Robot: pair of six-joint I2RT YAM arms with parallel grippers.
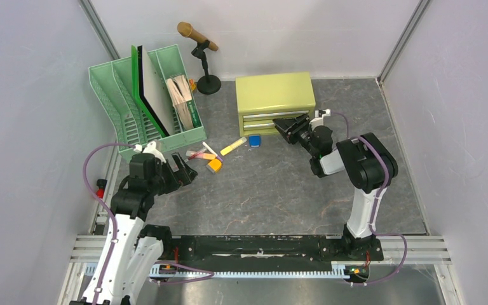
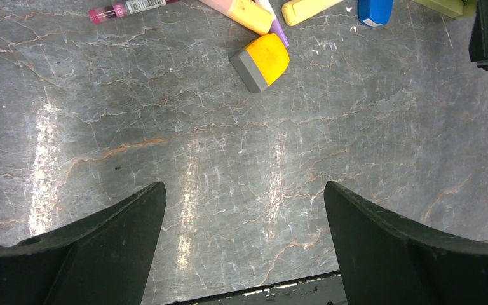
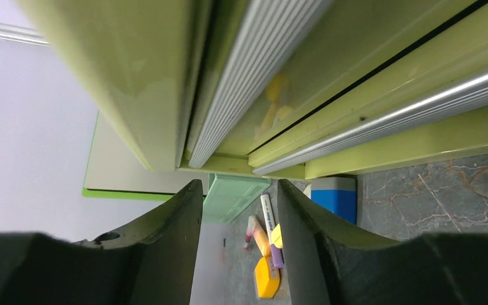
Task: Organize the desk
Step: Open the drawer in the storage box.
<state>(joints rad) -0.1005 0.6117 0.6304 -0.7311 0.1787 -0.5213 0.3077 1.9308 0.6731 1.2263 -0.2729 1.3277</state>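
Starting at the near edge, six o'clock in the overhead view: both arm bases sit bolted side by side, and the desk (image 1: 260, 197), that dark stone-patterned top, spreads away from them to the pale walls.

Over at eight o'clock the left gripper (image 1: 187, 171) hovers low above bare desk, jaws spread as wide as they go, nothing between them. My read: it's parked facing the clutter, ready to pick once there's somewhere to put things.

Just past it, toward eleven o'clock, lies the mess to be tidied: an orange block (image 2: 262, 61) with a grey end, a pink pen (image 1: 201, 155), a yellow highlighter (image 1: 233, 147) and a small blue item (image 1: 255, 140), loosely scattered, some touching.

Out at one o'clock the right gripper (image 1: 283, 126) is nosed right up against the front of the yellow-green cabinet (image 1: 273, 92). Its jaws stand about half open with a narrow gap, and the wrist view shows that gap empty, with the ribbed silver handle (image 3: 254, 82) of the upper drawer just beyond the fingertips. Looks like it's lined up to pinch that handle and pull, presumably so the loose bits can go inside. Both drawers look shut.

Farthest back, a green file rack (image 1: 111, 89) stands at ten o'clock holding boards upright, and a microphone (image 1: 197, 37) on its stand sits at the far wall.
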